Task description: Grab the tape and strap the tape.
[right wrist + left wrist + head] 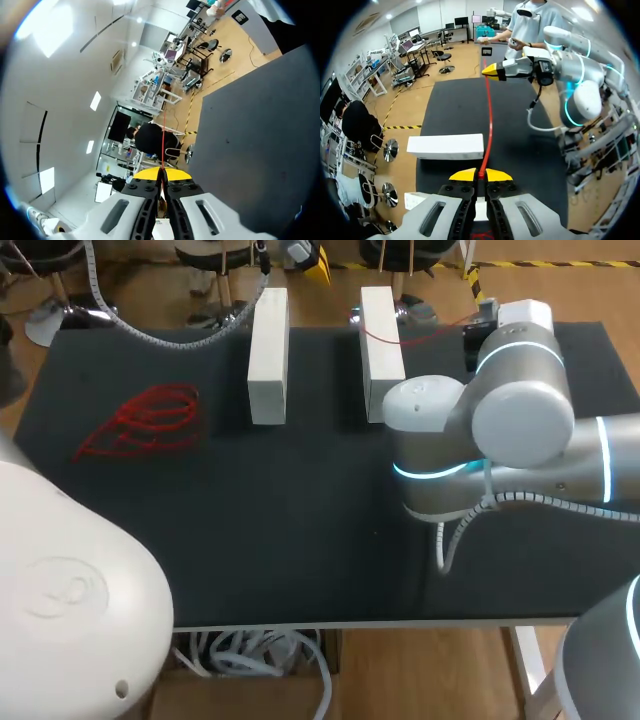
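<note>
Red tape (pixel 489 125) hanging as one slack, sagging span above the dark surface (pixel 530 150), held at both ends. Near end: the left claw (pixel 481 175), yellow tips closed on the tape. Far end: the right claw (pixel 492 71), tips likewise pinched together on it. The right wrist view confirms this, showing the strand leaving its closed tips. A white block (pixel 445 146) lies just ahead of the left claw. The span passes its end, either over the corner or just beside it; this cannot be settled from this angle. The head view shows a second white block (pixel 380 340) parallel to the first, with a thin red line across the first, and a loose red coil (pixel 150 420) lying well apart from both.

Hazards, as judged from this arrangement:
(a) Each grip is only a narrow pinch at the fingertips, so pulling the arms further apart could draw the tape out of one claw.
(b) Bringing the arms closer together would slacken the span further, which could then drop beside the blocks rather than across them.
(c) Lowering the span at an angle could catch it on a block corner and shift that block.
</note>
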You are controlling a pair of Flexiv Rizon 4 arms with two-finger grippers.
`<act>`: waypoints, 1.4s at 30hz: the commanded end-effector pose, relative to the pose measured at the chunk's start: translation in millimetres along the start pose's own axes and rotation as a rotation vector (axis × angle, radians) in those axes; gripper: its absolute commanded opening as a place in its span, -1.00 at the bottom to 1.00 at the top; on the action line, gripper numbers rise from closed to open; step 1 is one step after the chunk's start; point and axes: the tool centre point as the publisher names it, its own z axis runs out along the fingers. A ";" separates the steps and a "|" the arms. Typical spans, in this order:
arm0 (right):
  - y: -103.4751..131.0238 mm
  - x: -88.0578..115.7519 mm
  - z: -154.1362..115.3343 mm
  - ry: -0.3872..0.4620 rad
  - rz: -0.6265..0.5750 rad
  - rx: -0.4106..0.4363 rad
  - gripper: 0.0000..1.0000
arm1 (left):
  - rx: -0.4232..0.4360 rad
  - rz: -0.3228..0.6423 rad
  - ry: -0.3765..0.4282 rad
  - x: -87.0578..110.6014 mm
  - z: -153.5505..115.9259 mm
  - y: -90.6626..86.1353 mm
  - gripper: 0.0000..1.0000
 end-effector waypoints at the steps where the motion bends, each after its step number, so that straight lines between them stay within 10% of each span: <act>1: -2.0 2.1 -6.9 0.187 -0.098 -0.050 -1.00 | -0.004 -0.001 0.001 -0.2 -0.1 -0.9 -1.00; 9: -0.8 19.2 -3.6 0.444 -0.371 -0.266 -1.00 | -0.004 -0.001 0.001 -0.2 -0.1 -0.9 -1.00; 19: -15.0 16.6 -16.5 0.425 -0.778 -0.243 -1.00 | -0.004 -0.001 0.001 -0.2 -0.1 -0.9 -1.00; 27: -13.3 20.5 -24.1 -0.031 -0.832 -0.186 -1.00 | -0.004 -0.001 0.001 -0.2 -0.1 -0.9 -1.00; 42: -13.3 20.5 -24.1 -0.031 -0.832 -0.186 -1.00 | -0.004 -0.001 0.001 -0.2 -0.1 -0.9 -1.00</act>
